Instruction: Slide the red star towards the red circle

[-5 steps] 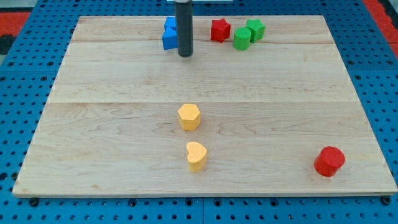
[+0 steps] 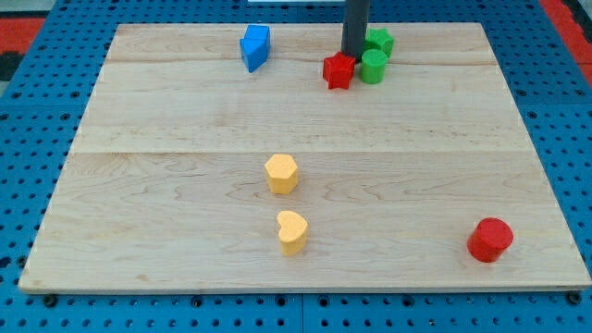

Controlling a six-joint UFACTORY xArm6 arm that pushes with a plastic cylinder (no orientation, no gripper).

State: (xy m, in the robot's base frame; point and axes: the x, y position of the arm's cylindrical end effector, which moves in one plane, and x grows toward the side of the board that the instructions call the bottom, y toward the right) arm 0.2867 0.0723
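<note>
In the camera view, my tip [image 2: 355, 55] is seen at the far edge, touching the red star [image 2: 339, 70] from behind, green blocks [image 2: 374, 66] just right; no hand is carried, only a rod. The red circle [image 2: 489, 240] is placed well apart, near right

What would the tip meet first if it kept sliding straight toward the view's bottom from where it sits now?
Most likely the red star: my tip sits just above it in the view, apparently touching its upper right edge. The contact looks off-centre, so the star may glance aside.
</note>
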